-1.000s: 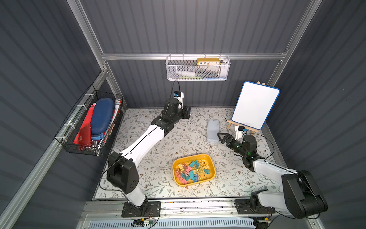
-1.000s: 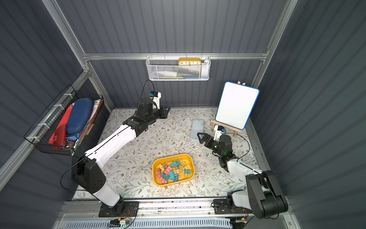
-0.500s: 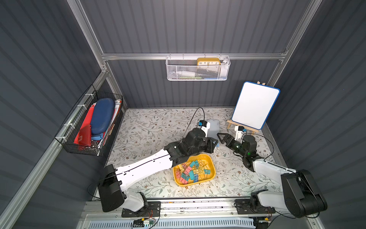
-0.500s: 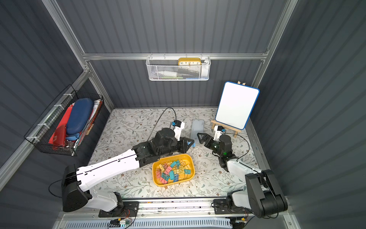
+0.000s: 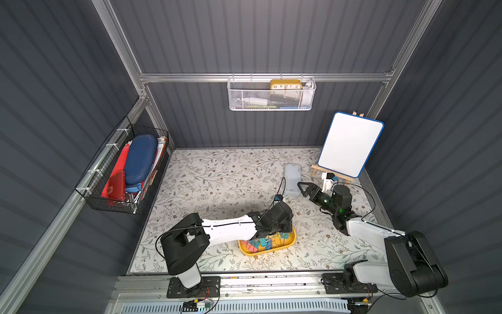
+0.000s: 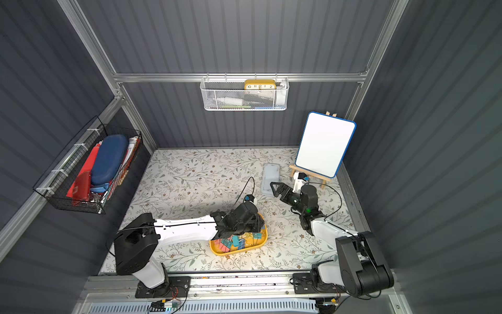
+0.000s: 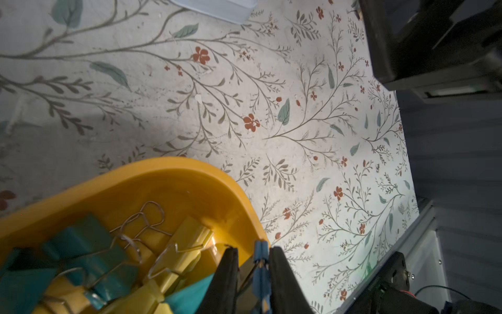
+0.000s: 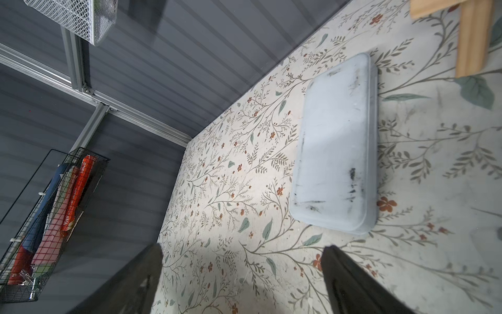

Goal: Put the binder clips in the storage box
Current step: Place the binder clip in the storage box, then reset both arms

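Observation:
The storage box [image 5: 271, 251] [image 6: 239, 251] is a shallow yellow tray near the table's front, with several pink, teal, blue and yellow binder clips [image 5: 258, 244] [image 6: 231, 243] lying in it. My left gripper [image 5: 281, 227] [image 7: 252, 248] hangs over the tray's far right corner [image 7: 190, 168]. It is shut on one blue binder clip [image 7: 260, 255], held upright between the black fingers. Teal and yellow clips [image 7: 89, 244] lie in the tray beside it. My right gripper [image 5: 303, 187] [image 8: 241, 250] stands open and empty, low over the table at the right.
A flat translucent grey-white lid [image 5: 292, 179] [image 8: 336, 152] lies just beyond the right gripper. A whiteboard on a wooden easel [image 5: 350, 144] stands at the back right. A black wire basket [image 5: 127, 171] hangs on the left wall, a white mesh basket [image 5: 271, 95] on the back wall.
My left arm has swung from the table's far back to the near middle, stopping over the yellow tray. The right arm has not moved.

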Robot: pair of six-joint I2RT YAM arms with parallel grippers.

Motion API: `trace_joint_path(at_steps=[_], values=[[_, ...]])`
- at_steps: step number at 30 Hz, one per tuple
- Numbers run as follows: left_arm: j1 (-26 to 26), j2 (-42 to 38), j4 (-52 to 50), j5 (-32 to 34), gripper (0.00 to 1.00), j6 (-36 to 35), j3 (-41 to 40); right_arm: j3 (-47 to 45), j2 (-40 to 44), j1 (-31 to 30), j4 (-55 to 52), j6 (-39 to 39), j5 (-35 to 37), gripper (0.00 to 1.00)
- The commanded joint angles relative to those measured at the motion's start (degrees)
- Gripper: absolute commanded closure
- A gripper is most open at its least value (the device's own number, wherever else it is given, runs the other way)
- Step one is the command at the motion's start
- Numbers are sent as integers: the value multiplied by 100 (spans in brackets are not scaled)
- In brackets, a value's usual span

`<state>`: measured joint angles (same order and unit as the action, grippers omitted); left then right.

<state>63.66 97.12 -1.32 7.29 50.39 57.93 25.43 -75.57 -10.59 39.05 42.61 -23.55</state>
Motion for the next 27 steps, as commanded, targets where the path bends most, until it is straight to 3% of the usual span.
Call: trace_joint_path(at_steps=[1,7,13,17,19,21,23,25,27], values=[[-3,119,191,116,90,292,-165,-61,-28,17,81,-16,-62,4],[-3,-63,166,594,77,689,-399,-60,-20,22,99,8,-84,4],[-3,-854,-32,1109,42,679,-342,-57,127,22,140,46,-141,4],[-73,-1272,-604,1960,21,382,106,-17,493,22,-80,31,-6,4],[-284,-1404,-969,2471,13,261,378,78,877,13,-569,-88,73,4],[-653,-1574,-1036,2879,12,33,451,226,1251,-4,-1249,-379,218,4],[-1190,-1815,-788,3297,11,-241,311,386,1660,-21,-1980,-818,518,4],[-1559,-2058,-280,3829,2,-563,13,516,1992,-31,-2549,-1233,982,4],[-1870,-2253,206,4462,1,-896,-308,633,2282,-36,-3105,-1639,1627,4]])
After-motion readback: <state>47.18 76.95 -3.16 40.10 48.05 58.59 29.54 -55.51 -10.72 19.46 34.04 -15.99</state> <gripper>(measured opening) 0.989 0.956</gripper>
